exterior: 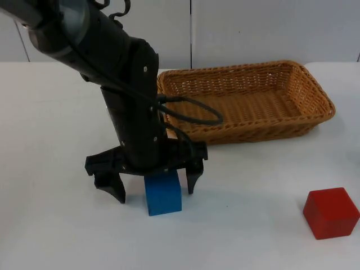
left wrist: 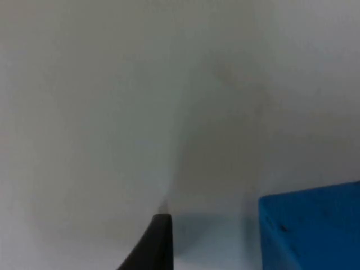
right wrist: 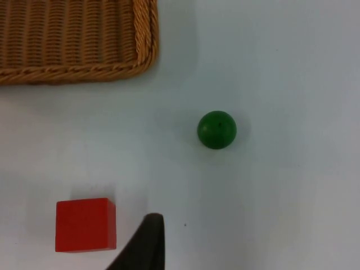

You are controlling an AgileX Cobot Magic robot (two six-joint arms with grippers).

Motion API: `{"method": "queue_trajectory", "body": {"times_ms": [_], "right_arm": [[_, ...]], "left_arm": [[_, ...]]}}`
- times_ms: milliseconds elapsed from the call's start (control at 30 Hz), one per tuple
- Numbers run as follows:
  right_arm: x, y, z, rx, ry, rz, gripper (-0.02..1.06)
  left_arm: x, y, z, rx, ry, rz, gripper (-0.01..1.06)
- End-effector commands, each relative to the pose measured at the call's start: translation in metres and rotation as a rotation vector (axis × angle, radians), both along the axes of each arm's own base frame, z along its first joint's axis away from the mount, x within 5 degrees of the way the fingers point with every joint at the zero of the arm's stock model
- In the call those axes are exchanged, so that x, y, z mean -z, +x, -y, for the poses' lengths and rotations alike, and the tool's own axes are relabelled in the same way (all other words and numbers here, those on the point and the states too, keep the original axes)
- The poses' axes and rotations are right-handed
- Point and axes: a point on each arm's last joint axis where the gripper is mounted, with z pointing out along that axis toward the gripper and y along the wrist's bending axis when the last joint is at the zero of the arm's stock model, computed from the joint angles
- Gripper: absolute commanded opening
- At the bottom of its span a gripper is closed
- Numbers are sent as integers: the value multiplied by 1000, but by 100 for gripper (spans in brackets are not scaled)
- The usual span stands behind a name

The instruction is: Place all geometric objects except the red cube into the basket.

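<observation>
A blue cube (exterior: 163, 193) rests on the white table in front of the wicker basket (exterior: 247, 101). My left gripper (exterior: 154, 188) is lowered around it, open, with one finger (exterior: 115, 188) to its left and the other (exterior: 193, 177) to its right. The same blue cube (left wrist: 312, 228) lies close beside a black fingertip (left wrist: 152, 244) in the left wrist view. A red cube (exterior: 331, 212) sits at the front right of the table. The right wrist view takes in the red cube (right wrist: 85, 224), a green ball (right wrist: 216, 130) and the basket's corner (right wrist: 143, 50).
The basket holds nothing that I can see. Bare table stretches left of the left arm and between the blue cube and the red cube.
</observation>
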Motion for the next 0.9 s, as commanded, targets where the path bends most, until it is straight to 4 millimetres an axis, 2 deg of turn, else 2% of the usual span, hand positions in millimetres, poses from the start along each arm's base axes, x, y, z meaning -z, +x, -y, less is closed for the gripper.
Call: {"method": "queue_trajectory", "body": {"times_ms": [0,100,133,167,233,267,300,433,500,567,600,700,867], "right_arm": [[-3,0,1,7,10,19,105],[-3,0,1,7,12,19,105],[-3,0,1,7,12,19,105],[-3,0,1,7,12,19,105],[-3,1,1,7,12,22,105],[-3,1,1,7,10,22,105],[-3,1,1,7,8,22,105],[-3,1,1,7,6,22,105],[-3,1,1,7,6,22,105],[-3,0,1,7,6,15,105],[-3,0,1,7,6,15,105],[-3,0,1,7,6,11,105],[-3,0,1,7,6,11,105]], "left_arm": [[-2,0,5,-20,-24,5,97],[-2,-1,6,-41,-37,-4,61],[-3,-1,6,-46,-41,-7,54],[-3,-1,6,-46,-41,-7,54],[-3,-3,7,-48,-49,-23,24],[-6,-4,7,-6,-42,-24,3],[-8,-4,6,16,-38,-20,0],[-25,-3,5,118,-29,23,0],[-42,-4,4,245,-32,68,0],[-56,-8,3,444,-19,89,0],[-56,-8,3,444,-19,89,0],[-73,-19,-2,714,12,42,0],[-82,-23,-5,832,24,25,0]]}}
